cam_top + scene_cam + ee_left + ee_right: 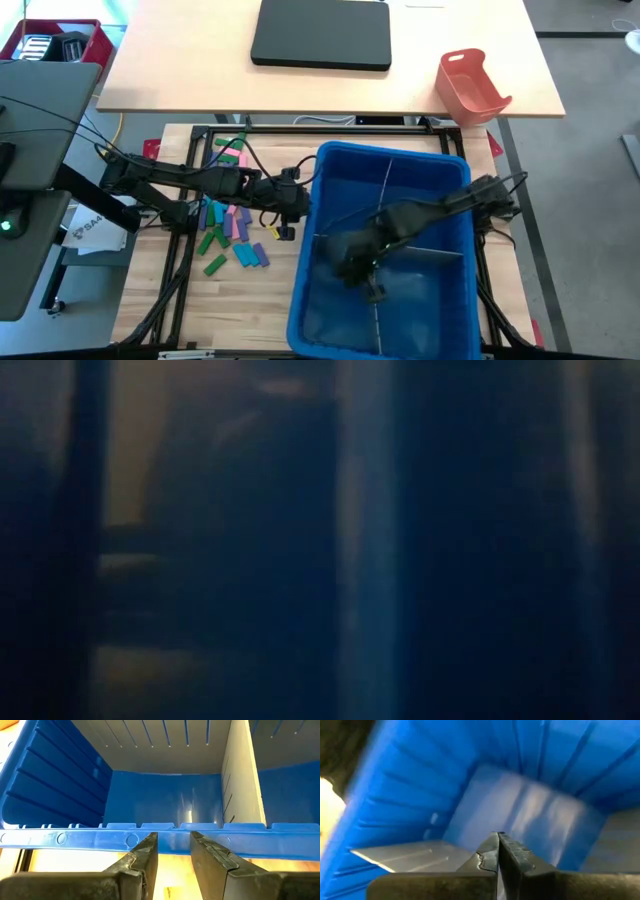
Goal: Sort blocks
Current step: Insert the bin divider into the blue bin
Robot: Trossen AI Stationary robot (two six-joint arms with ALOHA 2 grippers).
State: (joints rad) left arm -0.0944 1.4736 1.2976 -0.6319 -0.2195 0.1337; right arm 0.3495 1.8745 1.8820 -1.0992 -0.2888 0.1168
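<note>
While right gripper [497, 842] sits fingers pressed together inside bin [305, 290], left gripper [172, 845] hovers at bin's rim, fingers parted, empty. Blocks [228, 232] on table, left of bin.

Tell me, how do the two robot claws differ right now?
The left gripper hangs outside the blue bin, just short of its rim, above the wooden table; the right gripper reaches down inside the bin. The left gripper's fingers stand apart with nothing visible between them; the right gripper's fingers are pressed shut, also empty. Both are dark two-finger claws, and neither is among the blocks.
</note>
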